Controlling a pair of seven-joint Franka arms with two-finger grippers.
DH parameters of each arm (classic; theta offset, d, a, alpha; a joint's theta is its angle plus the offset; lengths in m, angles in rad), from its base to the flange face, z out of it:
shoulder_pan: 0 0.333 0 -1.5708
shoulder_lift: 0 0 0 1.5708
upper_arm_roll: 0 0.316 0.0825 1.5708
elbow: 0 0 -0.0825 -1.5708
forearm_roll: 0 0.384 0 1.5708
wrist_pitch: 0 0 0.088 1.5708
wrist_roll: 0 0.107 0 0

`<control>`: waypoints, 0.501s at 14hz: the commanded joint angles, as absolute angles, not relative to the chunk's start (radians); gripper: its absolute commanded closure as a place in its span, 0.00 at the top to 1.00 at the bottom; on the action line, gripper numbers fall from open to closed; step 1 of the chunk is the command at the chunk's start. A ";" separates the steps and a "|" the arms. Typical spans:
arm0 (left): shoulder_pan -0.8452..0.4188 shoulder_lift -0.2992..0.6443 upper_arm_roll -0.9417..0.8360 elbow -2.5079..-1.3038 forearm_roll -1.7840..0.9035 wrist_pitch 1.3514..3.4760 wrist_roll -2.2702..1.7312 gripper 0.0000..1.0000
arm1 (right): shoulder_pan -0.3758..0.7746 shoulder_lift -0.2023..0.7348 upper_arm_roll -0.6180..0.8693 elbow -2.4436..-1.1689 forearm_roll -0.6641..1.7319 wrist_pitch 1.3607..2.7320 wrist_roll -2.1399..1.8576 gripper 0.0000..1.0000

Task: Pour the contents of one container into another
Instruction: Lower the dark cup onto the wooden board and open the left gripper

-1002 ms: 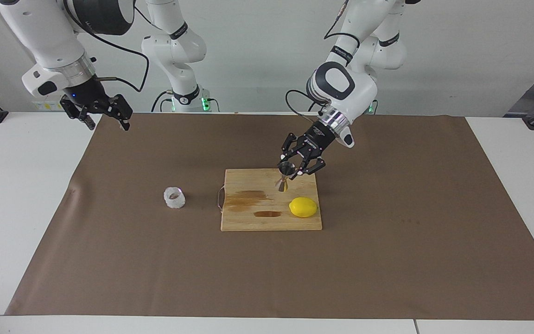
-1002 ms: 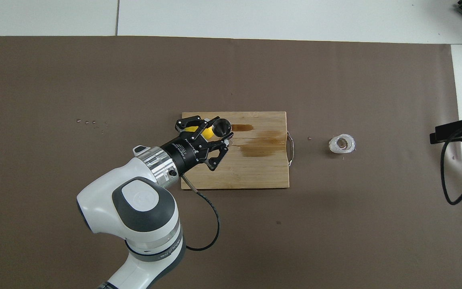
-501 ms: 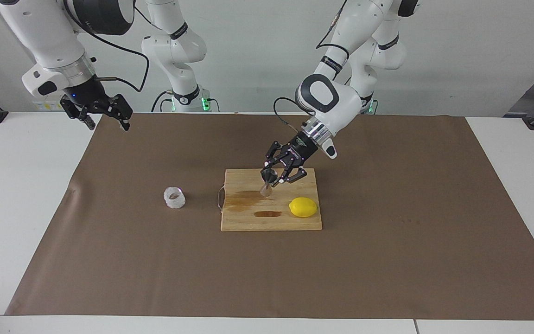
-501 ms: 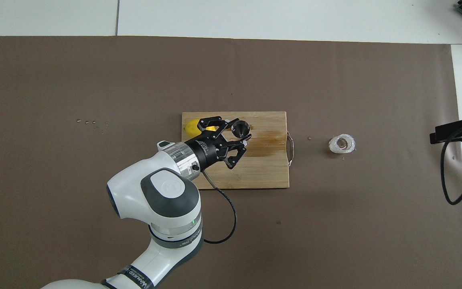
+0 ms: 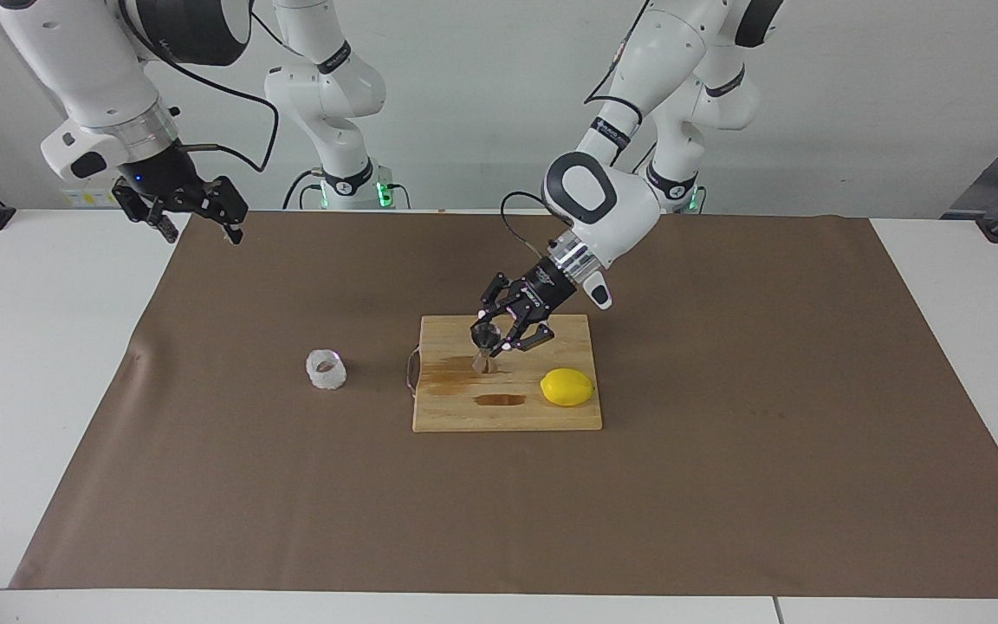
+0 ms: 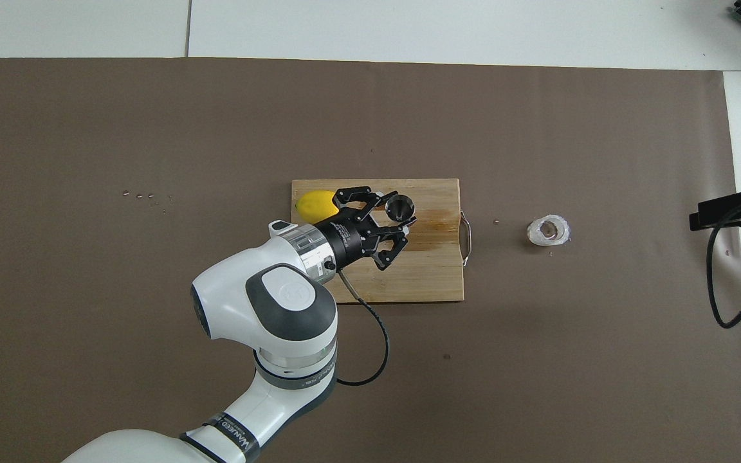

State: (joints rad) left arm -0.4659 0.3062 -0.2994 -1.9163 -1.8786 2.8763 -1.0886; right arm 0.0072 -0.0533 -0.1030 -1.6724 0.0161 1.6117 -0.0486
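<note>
- Starting at the right arm's end: right gripper (image 5: pixel 202 227) parked in the air over the edge of the brown mat (image 5: pixel 724 433), fingers spread wide, nothing in them. Same spot as a second ago, just waiting.
- Next along, glass cup (image 5: pixel 326 369) standing on the mat by itself, well apart from both grippers, near the handle end of the cutting board (image 5: pixel 508 416). Not budged at all.
- Then the actual change — left gripper (image 5: pixel 492 342) clamped tight on the steel jigger (image 5: pixel 483 348) round its upper cup. Carried away from the lemon's end of the board and now hanging over the dark, wet-looking stains (image 5: pixel 499 399) in the middle, closer to the cup than a second ago. Mouth up, roughly upright, and lifted clear of the wood as far as can be told.
- Meaning for the task, at a guess: still the carry stage, heading for the cup, no pouring started yet. Plenty of board and mat left to cross before any tipping.
- Lemon (image 5: pixel 567 386) lying on the board toward the left arm's end, untouched. Mostly uncovered in the overhead view now instead of half hidden under the gripper.
- Writing: a line of print on a band round the left arm low in the overhead view, plus small white lettering on the gripper body — can't make out either one. No brand or label to be seen on cup, jigger, board or lemon.
</note>
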 commanded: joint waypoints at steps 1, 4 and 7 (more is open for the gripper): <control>-0.472 0.339 -0.305 -1.887 -1.870 2.869 -1.066 0.00 | 0.003 -0.051 -0.097 -1.667 0.014 1.609 -0.035 1.00; -0.471 0.342 -0.307 -1.888 -1.870 2.869 -1.060 0.00 | 0.003 -0.051 -0.097 -1.667 0.014 1.609 -0.035 1.00; -0.471 0.345 -0.307 -1.890 -1.875 2.869 -1.058 0.00 | 0.003 -0.051 -0.097 -1.667 0.014 1.609 -0.035 1.00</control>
State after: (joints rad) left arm -0.4661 0.3288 -0.3105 -1.9120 -1.8765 2.8743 -1.0680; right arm 0.0072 -0.0533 -0.1030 -1.6724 0.0161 1.6117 -0.0486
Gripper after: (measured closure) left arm 0.493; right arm 0.000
